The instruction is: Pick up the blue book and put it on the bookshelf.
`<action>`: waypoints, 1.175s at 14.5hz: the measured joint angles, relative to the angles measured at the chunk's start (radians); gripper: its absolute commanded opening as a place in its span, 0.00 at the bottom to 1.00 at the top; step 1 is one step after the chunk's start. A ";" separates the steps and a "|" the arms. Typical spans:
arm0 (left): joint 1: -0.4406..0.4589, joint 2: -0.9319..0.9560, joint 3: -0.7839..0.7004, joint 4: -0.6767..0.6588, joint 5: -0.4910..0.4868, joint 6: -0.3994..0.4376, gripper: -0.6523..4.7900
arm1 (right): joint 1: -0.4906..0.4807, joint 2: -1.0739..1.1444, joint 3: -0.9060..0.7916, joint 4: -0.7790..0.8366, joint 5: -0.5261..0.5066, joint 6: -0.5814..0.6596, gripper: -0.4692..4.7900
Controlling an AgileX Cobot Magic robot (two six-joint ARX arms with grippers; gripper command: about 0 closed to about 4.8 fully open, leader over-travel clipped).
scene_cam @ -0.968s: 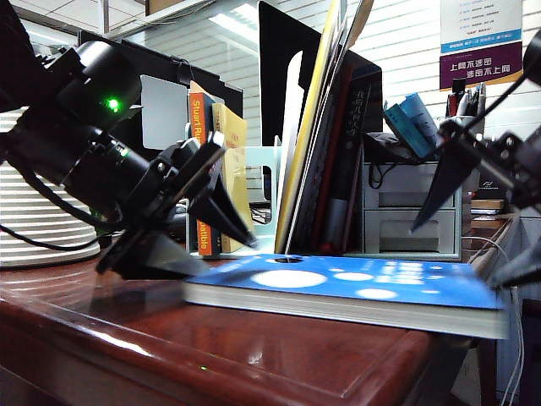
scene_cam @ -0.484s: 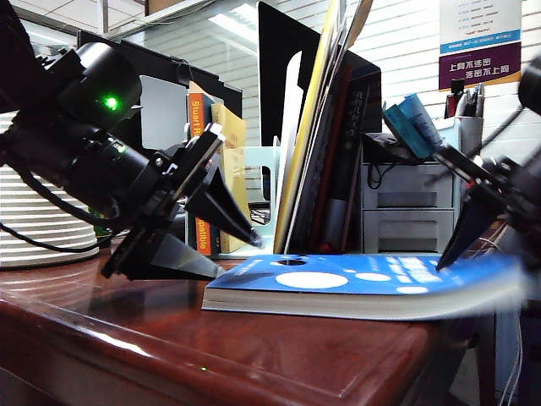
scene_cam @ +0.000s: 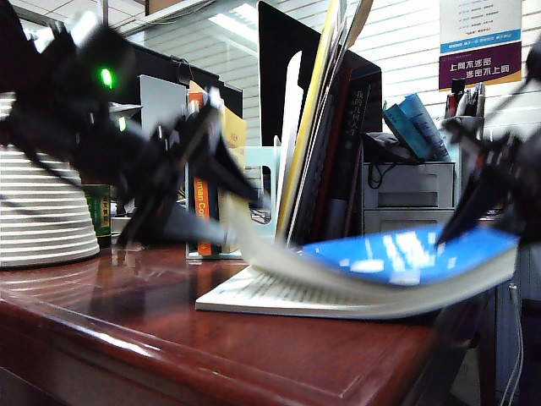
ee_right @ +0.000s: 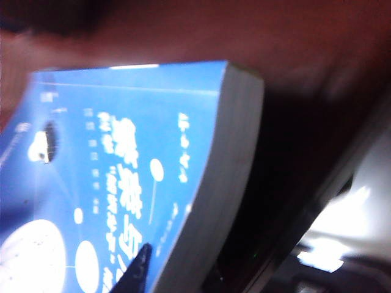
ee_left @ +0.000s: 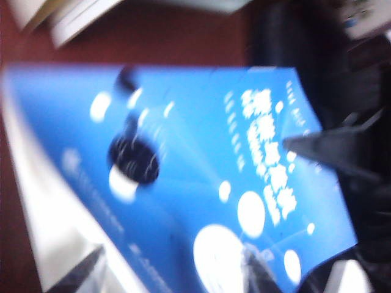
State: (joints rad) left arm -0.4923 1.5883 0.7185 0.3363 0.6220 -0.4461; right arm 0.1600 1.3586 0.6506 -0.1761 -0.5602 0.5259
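Note:
The blue book (scene_cam: 397, 254) lies across the red-brown table with its right end raised and its body bent, the left page edges still resting on the wood. My right gripper (scene_cam: 478, 211) is shut on that raised end. Its upper finger (ee_right: 135, 271) presses on the cover (ee_right: 110, 159) near the page edges, and the lower finger is hidden under the book. My left gripper (scene_cam: 215, 203), blurred, is open with its lower finger under the book's left end, lifting the cover and upper pages. In the left wrist view its two fingertips stand apart, one over the cover (ee_left: 183, 152) and the other by the page edges. The mint-green bookshelf (scene_cam: 264, 161) stands behind.
Upright books fill the rack, an orange-spined one (scene_cam: 199, 178) among them, with a black monitor (scene_cam: 279, 59) behind. A grey drawer unit (scene_cam: 406, 203) stands at the back right, and a white ribbed stack (scene_cam: 42, 211) and a green can (scene_cam: 98, 211) at the left.
My right gripper has shut on the book's right end and lifted it, so the book now bends upward. The left gripper has shifted a little and is blurred.

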 measured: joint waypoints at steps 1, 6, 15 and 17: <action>0.006 -0.026 0.021 0.014 0.013 0.000 0.65 | 0.000 -0.049 -0.003 -0.018 -0.016 -0.031 0.08; 0.087 -0.169 0.122 0.045 0.058 0.027 1.00 | 0.010 -0.307 -0.008 -0.009 -0.050 -0.083 0.08; 0.106 -0.182 0.310 0.043 0.422 0.152 1.00 | 0.012 -0.524 -0.005 0.293 -0.323 -0.029 0.08; 0.092 -0.182 0.314 -0.001 0.443 0.157 1.00 | 0.012 -0.521 0.009 0.290 -0.346 -0.017 0.08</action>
State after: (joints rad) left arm -0.4000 1.4063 1.0321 0.3351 1.0645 -0.2890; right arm 0.1722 0.8375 0.6594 0.1135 -0.9066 0.5087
